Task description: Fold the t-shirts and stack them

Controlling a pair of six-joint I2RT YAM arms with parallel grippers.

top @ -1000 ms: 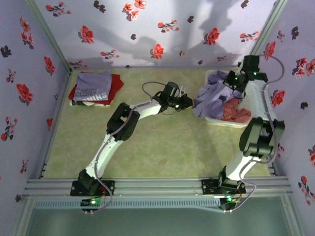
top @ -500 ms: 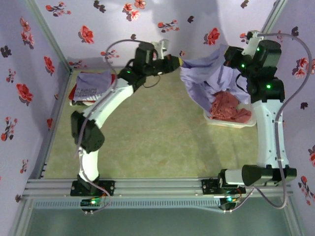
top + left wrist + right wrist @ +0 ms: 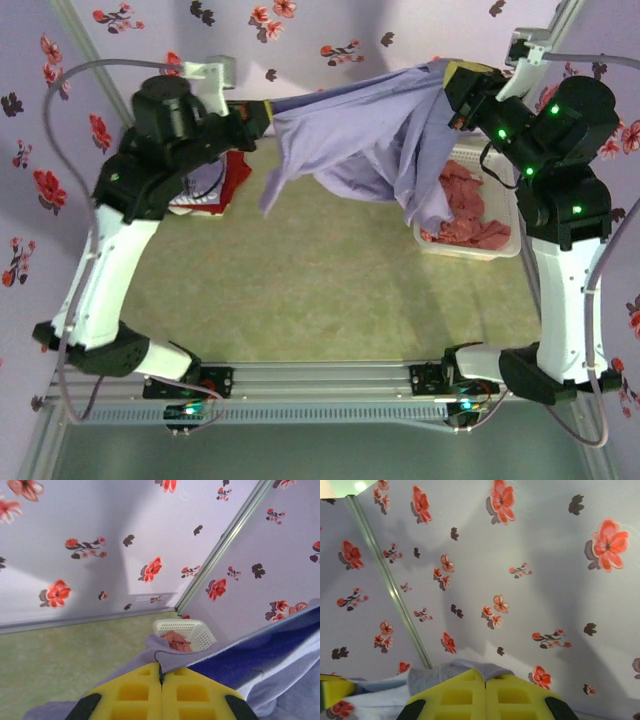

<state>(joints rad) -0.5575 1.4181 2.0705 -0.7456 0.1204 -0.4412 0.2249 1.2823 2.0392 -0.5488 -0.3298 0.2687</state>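
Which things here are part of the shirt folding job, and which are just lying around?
Job: lavender t-shirt stretched between left gripper and right gripper; salmon-red t-shirt; folded stack at far left.
Lying about: white basket holding the salmon-red one; table.

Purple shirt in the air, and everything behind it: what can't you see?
The purple shirt: bunched in the top view, so sleeves and any print are unclear.
The folded pile: top view, mostly behind the left arm.
The basket: far side behind the shirt and right arm.
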